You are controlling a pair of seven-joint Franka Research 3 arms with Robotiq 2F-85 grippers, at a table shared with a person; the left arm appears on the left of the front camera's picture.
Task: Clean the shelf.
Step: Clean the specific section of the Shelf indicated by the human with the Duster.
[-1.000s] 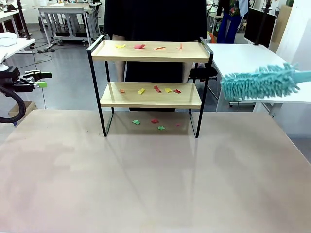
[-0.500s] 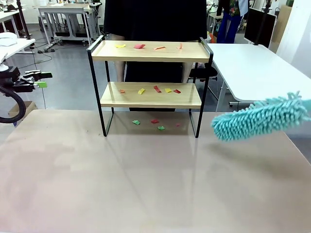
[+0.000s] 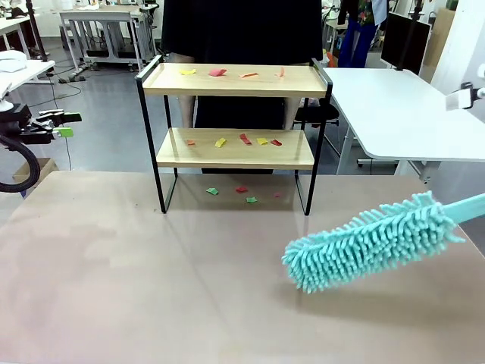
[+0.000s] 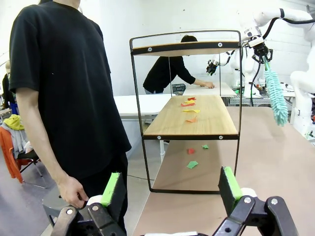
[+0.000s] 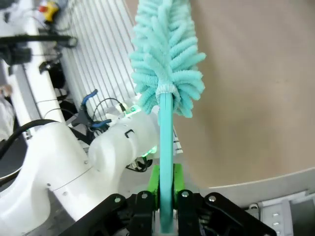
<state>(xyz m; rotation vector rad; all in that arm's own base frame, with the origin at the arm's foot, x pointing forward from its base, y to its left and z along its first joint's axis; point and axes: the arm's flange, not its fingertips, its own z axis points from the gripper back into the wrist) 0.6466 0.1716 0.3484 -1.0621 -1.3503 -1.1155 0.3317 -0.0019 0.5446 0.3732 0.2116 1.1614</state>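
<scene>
Right tool (image 5: 166, 195) clamps the teal duster (image 5: 166, 54) — left tool (image 4: 171, 184) spread wide, facing the shelf (image 4: 212, 126)

No readable txt, labels, brands, nos. or signs from my cams. Bkgd gear behind the shelf (image 3: 235, 89) is too small/blurred to make out any print.
</scene>
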